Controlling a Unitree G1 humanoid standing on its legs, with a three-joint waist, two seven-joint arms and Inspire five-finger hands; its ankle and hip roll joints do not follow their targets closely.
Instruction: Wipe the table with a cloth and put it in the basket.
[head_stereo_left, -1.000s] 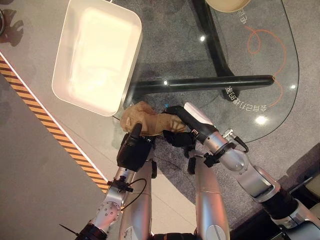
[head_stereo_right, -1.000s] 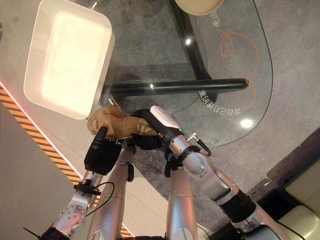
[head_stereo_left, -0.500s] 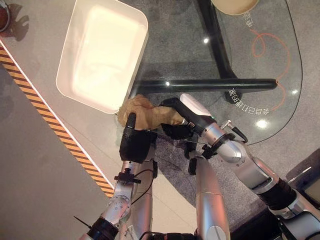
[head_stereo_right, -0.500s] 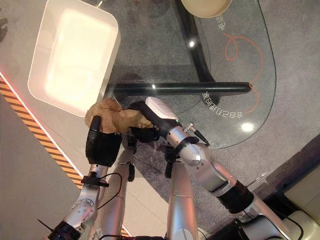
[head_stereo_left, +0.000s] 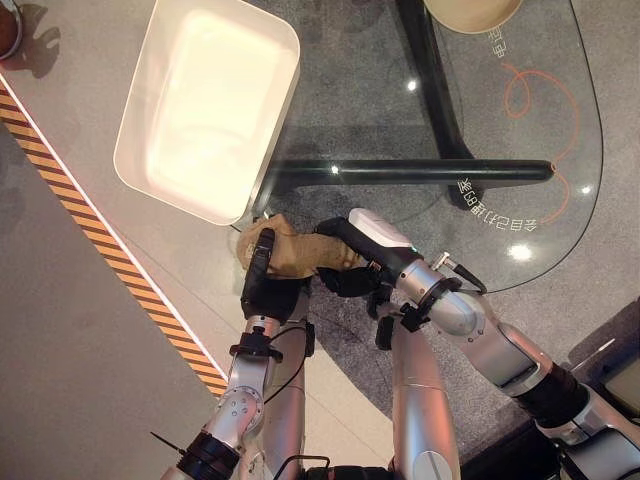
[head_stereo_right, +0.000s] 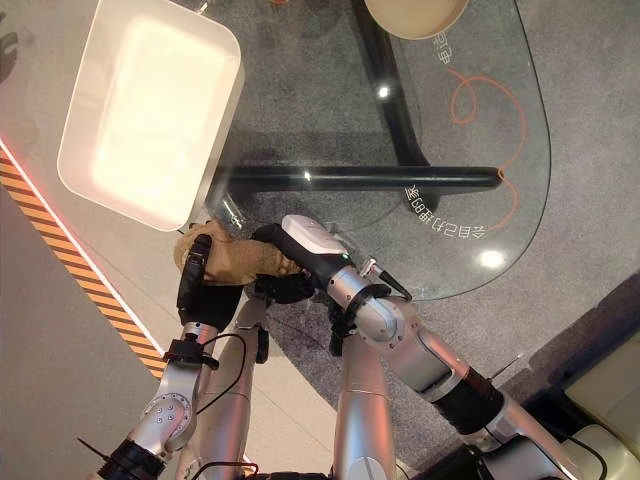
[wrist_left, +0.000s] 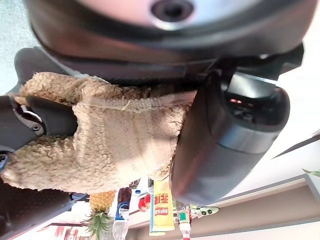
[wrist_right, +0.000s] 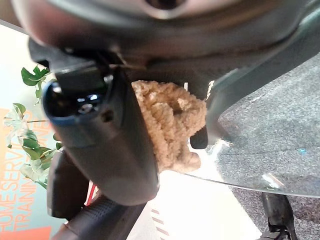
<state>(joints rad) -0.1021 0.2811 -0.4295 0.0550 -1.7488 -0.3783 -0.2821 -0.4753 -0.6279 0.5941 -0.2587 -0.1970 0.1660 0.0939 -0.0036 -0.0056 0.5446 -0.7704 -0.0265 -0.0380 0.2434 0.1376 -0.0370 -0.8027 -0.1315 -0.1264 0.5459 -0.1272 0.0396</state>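
Both hands, left hand and right hand, clamped on cloth; best released by one before lifting over basket rim.

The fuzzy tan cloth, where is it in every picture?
Left eye view: tan cloth between both hands, below the white basket.
Right eye view: same spot, just under the basket's near corner.
Left wrist view: fills the middle.
Right wrist view: centre, bunched.
Shared landmark: the basket.
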